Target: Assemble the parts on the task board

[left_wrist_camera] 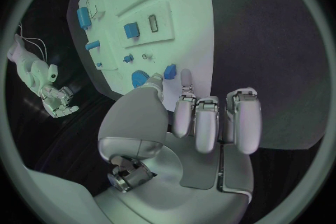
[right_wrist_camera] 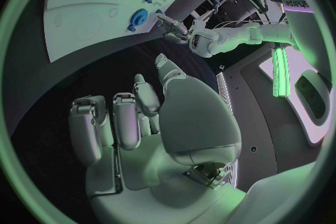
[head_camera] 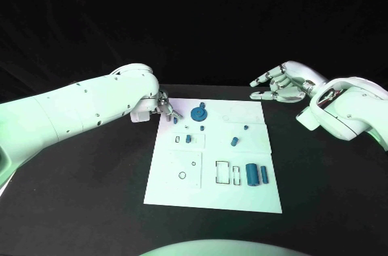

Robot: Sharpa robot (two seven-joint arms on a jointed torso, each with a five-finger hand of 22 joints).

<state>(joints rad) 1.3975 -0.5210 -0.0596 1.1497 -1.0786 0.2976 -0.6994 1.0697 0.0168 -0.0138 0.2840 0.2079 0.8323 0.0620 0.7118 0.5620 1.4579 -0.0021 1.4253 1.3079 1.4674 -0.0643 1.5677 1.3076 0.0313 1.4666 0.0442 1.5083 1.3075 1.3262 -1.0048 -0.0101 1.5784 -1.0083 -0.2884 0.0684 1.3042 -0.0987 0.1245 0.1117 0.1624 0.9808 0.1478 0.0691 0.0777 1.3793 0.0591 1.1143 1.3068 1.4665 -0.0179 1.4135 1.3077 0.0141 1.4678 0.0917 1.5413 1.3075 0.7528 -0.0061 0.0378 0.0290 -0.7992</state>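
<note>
One white board (head_camera: 212,197) lay on the bench (head_camera: 81,200). On the board, nine blue parts could be counted: one gear (head_camera: 199,114), two cylinders side by side (head_camera: 252,174) (head_camera: 263,175), and six small pieces (head_camera: 176,120) (head_camera: 188,138) (head_camera: 232,141) (head_camera: 246,127). Two arms came in, one hand on each: left (head_camera: 165,108) and right (head_camera: 279,83).

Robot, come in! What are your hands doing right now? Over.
Left hand at the task board's far left corner, over a small blue part. Right hand empty, off the board's far right corner. Nothing in the way.
</note>
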